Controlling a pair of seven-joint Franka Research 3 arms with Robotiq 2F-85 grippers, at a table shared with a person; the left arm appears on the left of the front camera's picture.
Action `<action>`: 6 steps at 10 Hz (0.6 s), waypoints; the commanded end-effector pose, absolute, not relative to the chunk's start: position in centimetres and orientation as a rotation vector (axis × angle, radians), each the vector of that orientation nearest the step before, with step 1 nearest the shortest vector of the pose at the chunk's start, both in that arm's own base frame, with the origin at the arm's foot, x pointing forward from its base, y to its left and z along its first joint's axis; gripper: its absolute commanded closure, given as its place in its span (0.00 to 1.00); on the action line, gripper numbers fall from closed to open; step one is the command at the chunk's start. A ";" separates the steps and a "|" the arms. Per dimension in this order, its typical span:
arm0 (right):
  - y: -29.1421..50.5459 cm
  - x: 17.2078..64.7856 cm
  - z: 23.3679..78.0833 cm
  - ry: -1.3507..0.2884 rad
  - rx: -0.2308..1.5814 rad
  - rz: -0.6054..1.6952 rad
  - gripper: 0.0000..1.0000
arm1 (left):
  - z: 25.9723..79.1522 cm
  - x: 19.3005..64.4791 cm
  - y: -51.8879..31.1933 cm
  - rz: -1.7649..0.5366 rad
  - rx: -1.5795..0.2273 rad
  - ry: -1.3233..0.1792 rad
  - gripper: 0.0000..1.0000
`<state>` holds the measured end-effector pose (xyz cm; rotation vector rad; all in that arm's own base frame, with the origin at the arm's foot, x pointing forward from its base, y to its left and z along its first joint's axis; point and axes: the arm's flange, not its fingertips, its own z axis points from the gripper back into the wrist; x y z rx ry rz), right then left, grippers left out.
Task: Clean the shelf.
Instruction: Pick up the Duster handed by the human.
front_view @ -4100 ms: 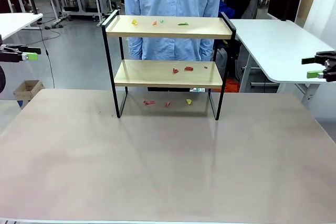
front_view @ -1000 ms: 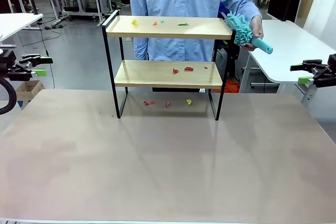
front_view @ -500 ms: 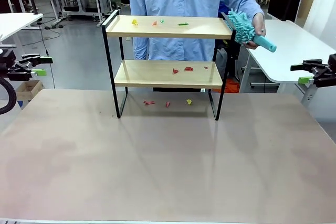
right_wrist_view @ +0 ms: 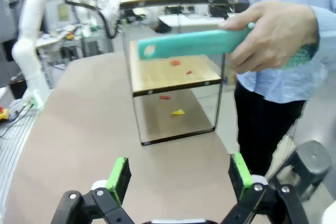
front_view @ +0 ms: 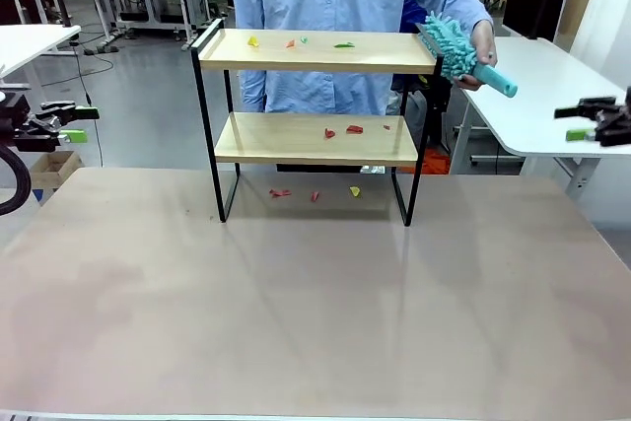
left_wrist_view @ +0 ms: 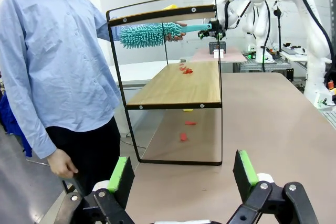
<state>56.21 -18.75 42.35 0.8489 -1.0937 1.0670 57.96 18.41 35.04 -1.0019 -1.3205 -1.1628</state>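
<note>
Front view: worktop (front_view: 315, 322) nearest. Left gripper (front_view: 77, 123) and right gripper (front_view: 575, 122) hang off its two sides, both spread wide, nothing between the pads. Shelf (front_view: 276, 141) stands mid-worktop at the far edge, coloured scraps (front_view: 353, 129) on both boards and beneath. Behind, a person's hand (front_view: 483, 46) holds a teal duster (front_view: 449, 44) at the top board's right end.

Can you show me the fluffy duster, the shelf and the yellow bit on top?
duster (front_view: 449, 46), front view, on its fluffy teal head.
shelf (front_view: 286, 140), front view, on a bare part of the lower board.
yellow scrap (front_view: 252, 41), front view, on its middle.
</note>
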 end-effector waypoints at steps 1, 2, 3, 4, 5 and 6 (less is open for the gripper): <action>-14.8 54.6 49.6 -1.001 0.713 0.939 0.00 | 35.2 58.0 18.3 -1.172 -0.995 -1.325 0.00; -13.1 54.1 52.6 -0.954 0.655 0.875 0.00 | 35.2 58.0 18.3 -1.172 -0.995 -1.325 0.00; -11.0 53.5 55.5 -0.932 0.583 0.822 0.00 | 35.2 58.0 18.3 -1.172 -0.995 -1.325 0.00; -8.6 52.9 57.8 -0.906 0.466 0.787 0.00 | 35.2 58.0 18.3 -1.172 -0.995 -1.325 0.00; -5.7 52.3 59.9 -0.908 0.384 0.723 0.00 | 35.2 58.0 18.3 -1.172 -0.995 -1.325 0.00; -3.2 52.2 61.3 -0.889 0.317 0.660 0.00 | 35.2 58.0 18.3 -1.172 -0.995 -1.325 0.00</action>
